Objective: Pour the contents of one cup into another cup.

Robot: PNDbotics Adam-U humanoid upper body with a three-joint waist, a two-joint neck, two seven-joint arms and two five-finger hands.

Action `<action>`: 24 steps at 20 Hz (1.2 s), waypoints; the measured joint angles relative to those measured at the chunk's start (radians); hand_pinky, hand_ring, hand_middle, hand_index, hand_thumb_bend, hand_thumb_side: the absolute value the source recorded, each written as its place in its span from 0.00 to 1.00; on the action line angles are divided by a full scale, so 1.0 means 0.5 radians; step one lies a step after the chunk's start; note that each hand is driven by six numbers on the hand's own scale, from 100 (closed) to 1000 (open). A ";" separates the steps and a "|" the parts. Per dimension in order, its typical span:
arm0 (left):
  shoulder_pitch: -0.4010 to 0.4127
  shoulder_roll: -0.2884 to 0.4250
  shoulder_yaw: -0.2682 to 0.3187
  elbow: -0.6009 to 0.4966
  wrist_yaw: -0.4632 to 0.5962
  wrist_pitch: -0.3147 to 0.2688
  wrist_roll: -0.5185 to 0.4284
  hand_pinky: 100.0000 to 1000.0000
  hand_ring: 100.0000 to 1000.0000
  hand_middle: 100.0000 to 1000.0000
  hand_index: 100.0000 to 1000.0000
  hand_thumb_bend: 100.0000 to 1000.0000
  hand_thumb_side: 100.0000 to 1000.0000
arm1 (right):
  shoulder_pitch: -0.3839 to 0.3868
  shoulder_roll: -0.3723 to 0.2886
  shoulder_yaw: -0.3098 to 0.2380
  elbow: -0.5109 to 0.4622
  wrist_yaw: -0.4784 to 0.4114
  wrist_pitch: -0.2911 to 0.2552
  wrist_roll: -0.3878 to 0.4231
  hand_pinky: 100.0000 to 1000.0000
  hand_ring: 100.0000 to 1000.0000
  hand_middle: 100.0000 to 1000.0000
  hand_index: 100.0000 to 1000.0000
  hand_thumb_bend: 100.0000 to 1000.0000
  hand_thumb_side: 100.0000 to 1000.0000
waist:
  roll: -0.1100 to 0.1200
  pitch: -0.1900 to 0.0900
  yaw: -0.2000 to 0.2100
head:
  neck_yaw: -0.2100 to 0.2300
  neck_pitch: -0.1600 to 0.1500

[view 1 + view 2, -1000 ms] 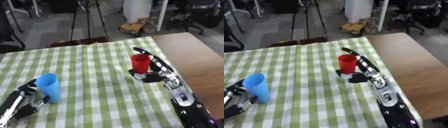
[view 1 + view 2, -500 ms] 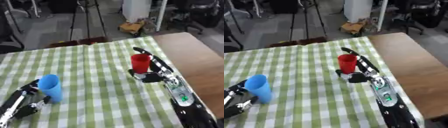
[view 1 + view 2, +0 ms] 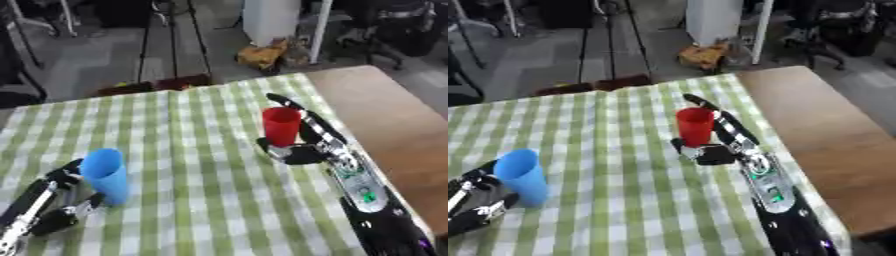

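Reaching in from both sides: right hand (image 3: 302, 145) brackets the red cup (image 3: 281, 126), straight fingers running up behind it, thumb low at its foot. Closed on the cup, holding it. Red cup is held upright above the green checked cloth (image 3: 201, 150), right of centre, near the bare wooden table (image 3: 394, 115).

Blue cup (image 3: 107, 175) upright at lower left, well apart from the red. Left hand (image 3: 52, 200) lies beside it, fingers at its side and base; blurred, so cannot tell whether they curl round it.

Step in hand, as judged: holding the red cup up while the left hand shifts the blue cup. Done well, the right hand's fingers and thumb stay closed on the red cup's mid-wall from opposite sides, cup kept plumb. Contents not visible in either cup.

Right eye view sets the blue cup (image 3: 521, 176) clearer of the left hand; left eye view shows more of that forearm at the lower left corner.
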 measured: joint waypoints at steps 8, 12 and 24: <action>-0.004 0.000 -0.006 -0.056 -0.132 0.051 0.046 0.75 0.75 0.76 0.96 0.55 0.72 | 0.000 0.000 0.000 0.000 -0.001 0.002 -0.002 0.70 0.20 0.42 0.99 0.07 0.00 | 0.000 -0.003 -0.002 | 0.000 0.000; -0.006 0.000 -0.006 -0.077 -0.143 0.059 0.054 0.75 0.75 0.76 0.96 0.54 0.72 | 0.000 0.000 0.000 0.000 -0.001 0.002 -0.002 0.70 0.20 0.42 0.99 0.07 0.00 | 0.001 -0.004 -0.005 | 0.000 0.000; -0.036 -0.003 -0.006 -0.087 -0.138 0.043 0.026 0.75 0.75 0.76 0.96 0.54 0.71 | 0.001 0.003 0.002 -0.002 -0.005 0.007 -0.009 0.71 0.20 0.42 0.99 0.07 0.00 | 0.003 -0.008 -0.026 | 0.000 0.000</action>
